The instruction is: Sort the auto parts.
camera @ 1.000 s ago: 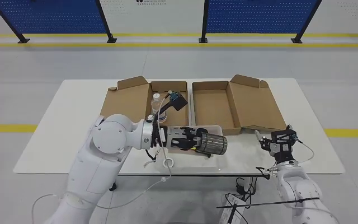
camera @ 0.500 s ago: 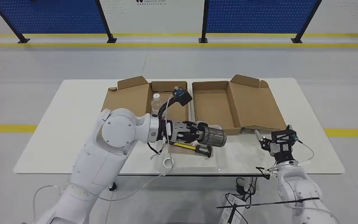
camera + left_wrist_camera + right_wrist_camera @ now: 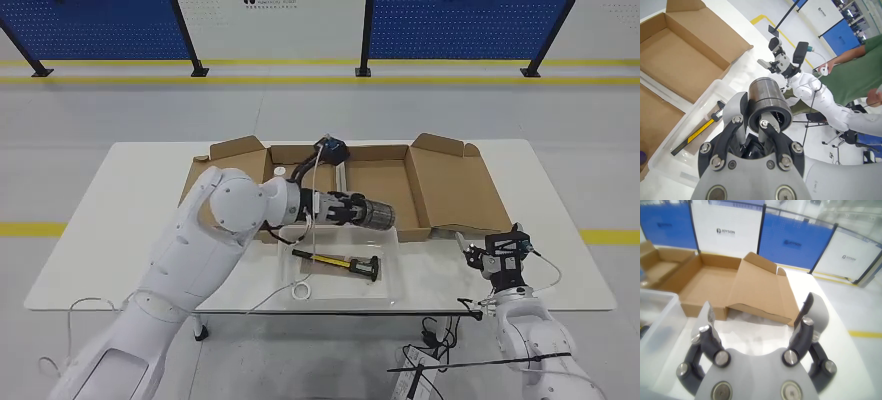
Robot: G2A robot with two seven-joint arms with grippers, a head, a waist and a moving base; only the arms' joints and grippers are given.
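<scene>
"White table, blue fence panels behind it. What are you holding over there?"

"A steel sleeve, a hollow cylinder that looks heavy. My left gripper is clamped on its wall, with one finger inside the bore and the other pressing from outside. I think that pinch suits a smooth round part better than squeezing across its full width, where it could roll out."

"Where is it relative to the clear bin?"

"It's lifted above the bin's far rim, lying on its side in the air. That puts it right at the near wall of the right cardboard box, which sits just behind the bin. The box looks bare inside, so I judge it to be the sleeve's destination. The next move calls for carrying it past the wall and lowering it before letting go. A drop could dent the cardboard or send the sleeve rolling."

"And inside the bin?"

"A caliper with a yellow-and-black scale lies flat on the bin floor, yet to be sorted. The left cardboard box stands behind the bin and to its left."

"Your other hand?"

"My right gripper hangs to the right of the bin, well apart from it. Its fingers are spread and hold nothing, which leaves the left arm room to work."
</scene>
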